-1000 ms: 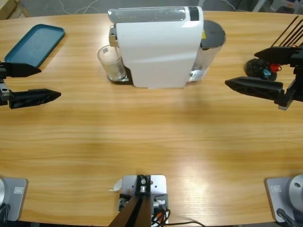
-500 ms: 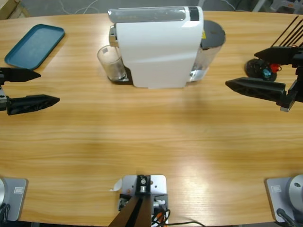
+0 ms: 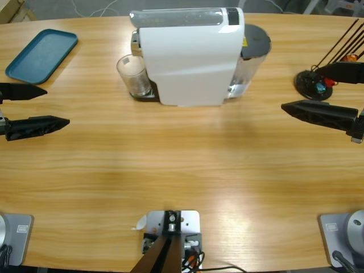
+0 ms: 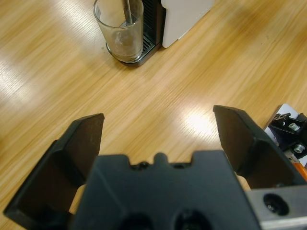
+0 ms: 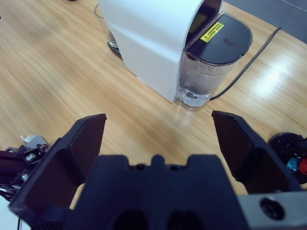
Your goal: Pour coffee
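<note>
A small clear glass tumbler (image 3: 133,75) stands on the drip tray under the spout of the white coffee machine (image 3: 190,54). In the left wrist view the tumbler (image 4: 120,28) shows a thin line running down into it. Only a faint brownish film, perhaps the coffee (image 4: 125,51), lies at its bottom. My left gripper (image 3: 57,106) hovers open near the table's left edge, far from the glass, and its view (image 4: 158,117) shows nothing between the jaws. My right gripper (image 3: 298,88) is open at the right edge, facing the machine (image 5: 153,38) with nothing between its jaws (image 5: 158,119).
A teal tray (image 3: 42,54) lies at the back left. A black capsule holder (image 3: 313,82) with coloured capsules stands at the back right, beside my right gripper. The machine's water tank (image 5: 211,62) and its black cord (image 5: 254,57) sit at its right side.
The right gripper has drawn back to the right, away from the machine. The left gripper has slid slightly further left. Both stayed open.
</note>
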Robot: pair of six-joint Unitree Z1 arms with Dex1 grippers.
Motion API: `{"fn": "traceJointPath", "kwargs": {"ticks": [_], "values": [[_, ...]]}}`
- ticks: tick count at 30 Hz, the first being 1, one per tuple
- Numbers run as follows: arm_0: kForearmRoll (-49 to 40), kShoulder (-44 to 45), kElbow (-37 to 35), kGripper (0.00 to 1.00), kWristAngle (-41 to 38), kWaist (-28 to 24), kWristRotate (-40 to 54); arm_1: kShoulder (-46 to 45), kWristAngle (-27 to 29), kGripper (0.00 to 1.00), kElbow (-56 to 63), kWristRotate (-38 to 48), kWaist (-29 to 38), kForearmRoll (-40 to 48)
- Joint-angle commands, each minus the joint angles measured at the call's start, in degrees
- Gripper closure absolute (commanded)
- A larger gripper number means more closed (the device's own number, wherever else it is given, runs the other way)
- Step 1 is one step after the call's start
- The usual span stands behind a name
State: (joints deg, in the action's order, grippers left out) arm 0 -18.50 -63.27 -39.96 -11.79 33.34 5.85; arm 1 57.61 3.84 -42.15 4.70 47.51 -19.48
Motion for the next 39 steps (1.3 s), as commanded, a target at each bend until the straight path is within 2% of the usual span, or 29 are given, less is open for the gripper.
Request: {"fn": "traceJointPath", "kwargs": {"ticks": [1,39], "values": [[-0.3,0.1,2.1,0.0,-1.0,0.2,0.4,0.2,-0.6,0.0,1.5,-0.5,0.5,-1.0],[0.2,-1.8,1.6,0.0,-1.0,0.2,0.5,0.7,-0.9,0.0,1.1,-0.7,0.6,-1.0]]}}
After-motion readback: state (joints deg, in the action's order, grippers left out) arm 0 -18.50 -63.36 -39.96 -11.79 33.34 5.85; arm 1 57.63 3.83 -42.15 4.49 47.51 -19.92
